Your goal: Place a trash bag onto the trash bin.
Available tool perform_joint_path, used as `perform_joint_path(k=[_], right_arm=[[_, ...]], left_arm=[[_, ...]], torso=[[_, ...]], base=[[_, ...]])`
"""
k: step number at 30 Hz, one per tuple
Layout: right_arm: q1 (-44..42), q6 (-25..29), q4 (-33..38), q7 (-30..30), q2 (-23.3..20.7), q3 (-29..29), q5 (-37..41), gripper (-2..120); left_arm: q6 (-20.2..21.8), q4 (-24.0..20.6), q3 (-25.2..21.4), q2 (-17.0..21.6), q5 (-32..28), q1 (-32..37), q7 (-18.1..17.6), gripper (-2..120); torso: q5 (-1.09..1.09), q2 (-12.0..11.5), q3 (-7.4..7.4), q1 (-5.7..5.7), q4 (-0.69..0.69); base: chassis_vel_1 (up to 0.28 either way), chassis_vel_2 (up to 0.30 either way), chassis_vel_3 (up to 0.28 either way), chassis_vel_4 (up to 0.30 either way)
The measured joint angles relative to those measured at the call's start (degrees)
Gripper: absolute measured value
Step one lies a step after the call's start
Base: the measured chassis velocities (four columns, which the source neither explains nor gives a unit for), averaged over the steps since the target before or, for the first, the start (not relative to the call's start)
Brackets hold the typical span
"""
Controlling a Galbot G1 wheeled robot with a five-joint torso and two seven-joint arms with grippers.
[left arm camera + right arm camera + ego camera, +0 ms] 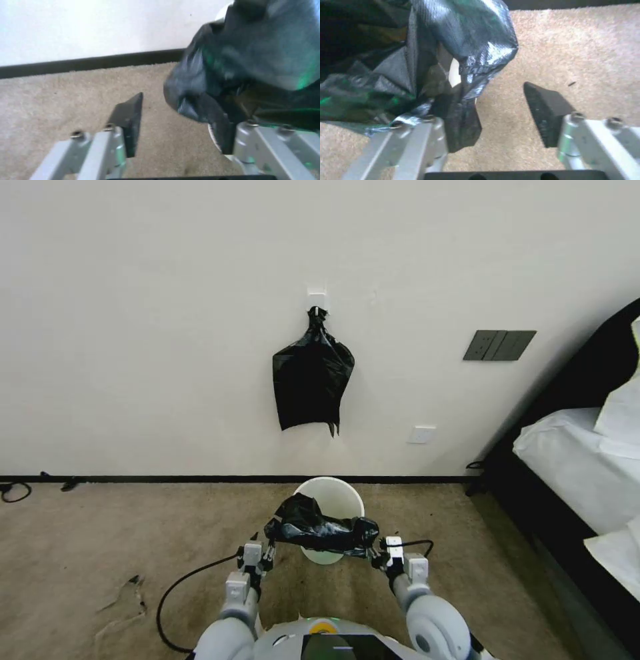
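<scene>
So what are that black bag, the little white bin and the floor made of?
The trash bag looks like thin glossy plastic film: it crinkles and glints. The trash bin seems smooth cream-white moulded plastic, though that's a guess. The floor looks like short-pile beige carpet, fuzzy up close.

Trash bag [325,531] drapes over the near rim of the trash bin [338,496], hiding that rim and most of the bin's front wall in head view. Left wrist view: the bag is motion-blurred and cut off by the frame edge; one finger [218,126] of the left pincer [176,122] is partly buried in its folds. Right wrist view: bag film covers one finger [460,120] of the right pincer [501,115], so contact there is unclear.
</scene>
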Motion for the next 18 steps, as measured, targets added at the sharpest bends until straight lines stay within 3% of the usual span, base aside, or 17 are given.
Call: perform_joint_path(k=[2,6,10,14,17,18], right_arm=[[-2.17,1.31,1.12,-0.7,-0.86,0.23,-2.57,62],[-3.9,2.93,1.76,-1.43,-1.38,0.36,-5.18,70],[-7.46,9.08,2.08,-3.13,-2.44,0.1,-12.83,90],[-8.89,13.22,1.41,-4.81,-3.22,0.06,-16.67,98],[-9.74,22.42,-1.56,-10.96,-4.68,0.66,-23.11,100],[-9.74,22.42,-1.56,-10.96,-4.68,0.66,-23.11,100]], left_arm=[[-0.93,-1.12,-0.47,0.26,1.12,1.68,0.1,62],[-2.08,-1.78,-0.94,0.46,2.25,3.06,0.33,70],[-6.1,-2.84,-3.1,1.23,3.44,6.82,2.89,89],[-8.69,-2.92,-4.62,1.52,3.61,9.06,5.38,98],[-11.25,-2.91,-6.34,1.78,4.35,10.71,7.9,100],[-11.25,-2.91,-6.34,1.78,4.35,10.71,7.9,100]], torso=[[-0.01,0.0,0.0,0.0,-0.01],[-0.01,0.0,0.0,0.0,0.0],[-0.01,0.0,0.0,0.0,-0.01],[-0.01,0.0,0.0,0.0,0.0],[0.0,0.0,0.0,0.0,0.0],[0.0,0.0,0.0,0.0,0.0]], base=[[0.0,0.0,0.0,0.0],[0.0,0.0,0.0,0.0],[0.0,0.0,0.0,0.0],[0.0,0.0,0.0,0.0],[0.0,0.0,0.0,0.0],[0.0,0.0,0.0,0.0]])
